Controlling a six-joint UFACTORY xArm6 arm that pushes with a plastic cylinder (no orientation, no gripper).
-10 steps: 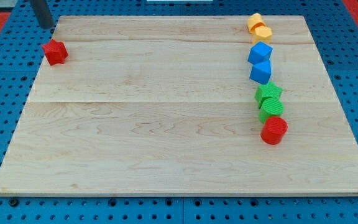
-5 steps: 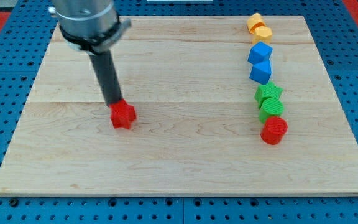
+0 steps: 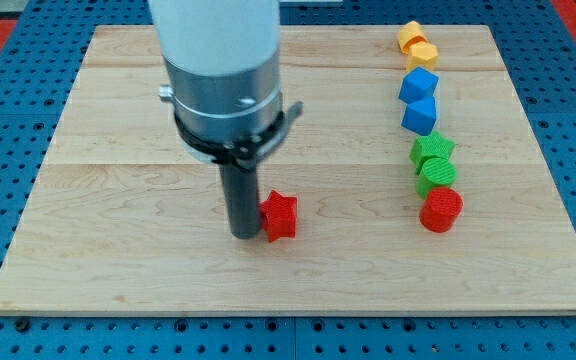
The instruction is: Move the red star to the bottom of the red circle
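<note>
Resting on the counter (image 3: 118, 250), my tip (image 3: 244, 236) sits just to the view's left of the red star (image 3: 279, 215), touching it or all but touching; the contact itself is too fine to make out. No pincer exists on this arm: it ends in a straight dark rod, so there is nothing to spread or close, and the rod holds nothing.

From my tip, the red star lies immediately toward the view's right and very slightly toward the view's top. The red circle (image 3: 441, 210) lies well apart from my tip, farther to the view's right at about the same height, with bare wood between it and the star.

Above the red circle, going toward the view's top and still well to the right of my tip, a column of blocks runs up the counter: two green blocks (image 3: 434, 162) touching each other, the lower one just beside the red circle, then two blue blocks (image 3: 419, 100), then two yellow blocks (image 3: 417, 43) near the counter's top edge.

Below the red circle a strip of bare wood reaches the counter's bottom edge. The counter's right edge lies beyond the column. Toward the view's left and bottom of my tip, the wood is bare out to the edges.
</note>
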